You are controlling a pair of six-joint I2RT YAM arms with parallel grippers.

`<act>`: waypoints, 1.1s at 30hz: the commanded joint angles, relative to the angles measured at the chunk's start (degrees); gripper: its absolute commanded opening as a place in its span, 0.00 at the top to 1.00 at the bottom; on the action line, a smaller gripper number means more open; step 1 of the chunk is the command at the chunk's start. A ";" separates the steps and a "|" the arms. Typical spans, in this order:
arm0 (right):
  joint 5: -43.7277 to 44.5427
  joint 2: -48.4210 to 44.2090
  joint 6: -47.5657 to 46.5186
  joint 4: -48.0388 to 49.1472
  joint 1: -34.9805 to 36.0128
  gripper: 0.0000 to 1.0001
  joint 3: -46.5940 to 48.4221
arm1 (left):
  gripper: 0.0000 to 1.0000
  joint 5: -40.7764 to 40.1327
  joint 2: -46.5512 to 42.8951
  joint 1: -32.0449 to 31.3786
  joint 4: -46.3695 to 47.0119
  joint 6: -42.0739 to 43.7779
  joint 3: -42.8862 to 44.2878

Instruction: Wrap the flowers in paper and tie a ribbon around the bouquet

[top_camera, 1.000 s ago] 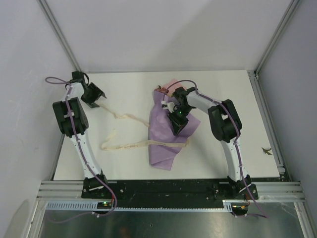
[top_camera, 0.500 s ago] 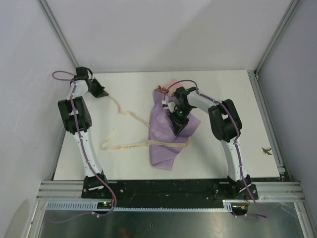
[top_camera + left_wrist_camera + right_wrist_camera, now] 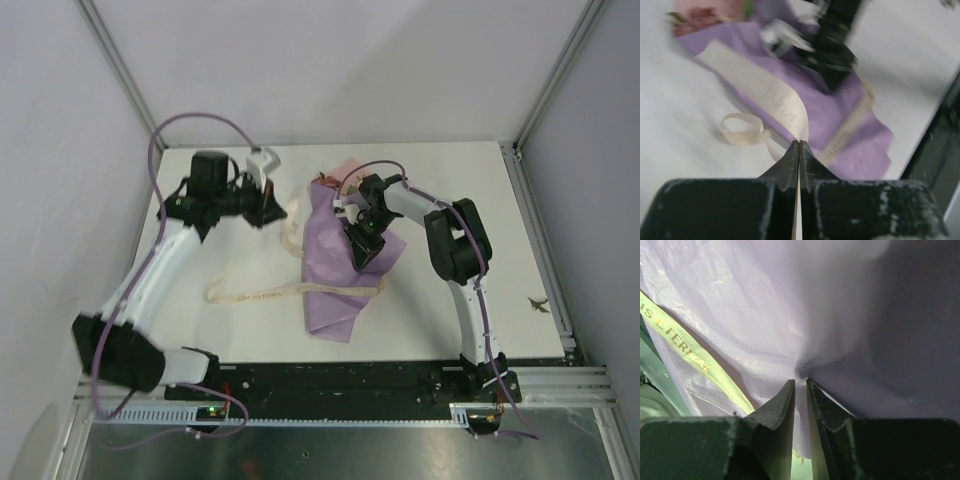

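- Crumpled lilac-purple bouquet lies mid-table, narrow end nearest.
- Cream ribbon crosses its waist (lettering printed along it).
- Right gripper nips a bouquet fold, jaws narrow.
- Left gripper clamped on the ribbon.
- Pink and dark red rose heads farthest.

Table: white, flat top.
Small dark scrap: lies on the table near its right edge; too small to identify.
Walls: plain pale grey on three sides.
Frame posts: aluminium, rising from the far corners.
Rail: aluminium, along the near edge.
Slotted duct: beside the rail.
Metal sheet: dull grey, nearest the camera.
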 commanded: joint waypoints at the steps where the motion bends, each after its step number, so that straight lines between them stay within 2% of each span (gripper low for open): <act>1: 0.38 -1.29 -0.79 1.52 -0.52 0.79 -2.22 | 1.00 7.01 -11.43 -7.28 -5.19 19.22 -12.63; 5: -0.50 -1.69 -0.71 2.05 -0.66 0.80 -3.90 | 1.00 4.32 -14.75 -18.18 -5.99 23.32 -19.48; 8: -1.83 -1.75 -0.44 2.22 -0.85 0.80 -4.41 | 1.00 1.72 -11.11 -24.10 -6.07 24.05 -21.09; 12: -3.46 -1.47 0.16 2.45 -0.92 0.80 -4.61 | 1.00 -3.44 -3.57 -28.85 -6.03 24.78 -19.53; 16: -4.87 -1.22 0.76 2.67 -0.92 0.80 -4.59 | 1.00 -8.29 4.73 -30.03 -5.65 22.86 -15.19; 25: -6.12 -0.46 0.98 2.67 -1.90 0.80 -4.33 | 1.00 -19.66 17.59 -32.49 -5.59 26.19 -8.95; 33: -6.95 0.65 -0.07 1.32 -2.50 0.80 -4.30 | 1.00 -27.32 24.10 -32.54 -2.00 25.70 -2.67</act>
